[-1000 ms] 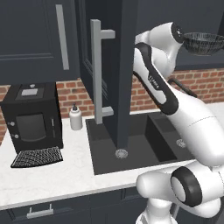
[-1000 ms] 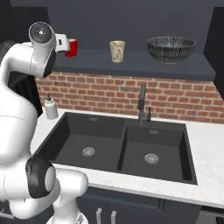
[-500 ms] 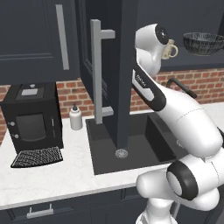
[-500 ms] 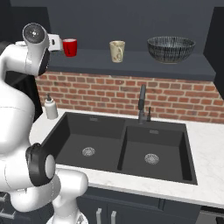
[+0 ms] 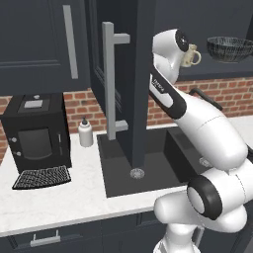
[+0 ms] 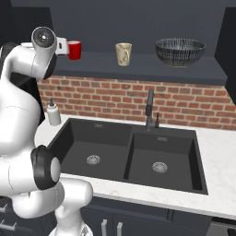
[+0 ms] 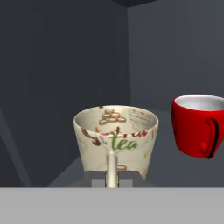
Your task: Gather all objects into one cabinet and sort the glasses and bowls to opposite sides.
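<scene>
Since a second ago we've carried the beige mug [image 7: 116,142] up to the cabinet shelf [image 6: 138,64], gripper [image 7: 111,179] clenched on its handle, red cup [image 7: 199,124] just right. Swinging rightward could topple that cup.

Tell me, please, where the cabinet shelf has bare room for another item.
Widest bare stretch: between the red cup and the beige tumbler. A narrower gap lies between tumbler and patterned bowl. The left end is crowded: the end effector and tea mug sit beside the red cup.
</scene>
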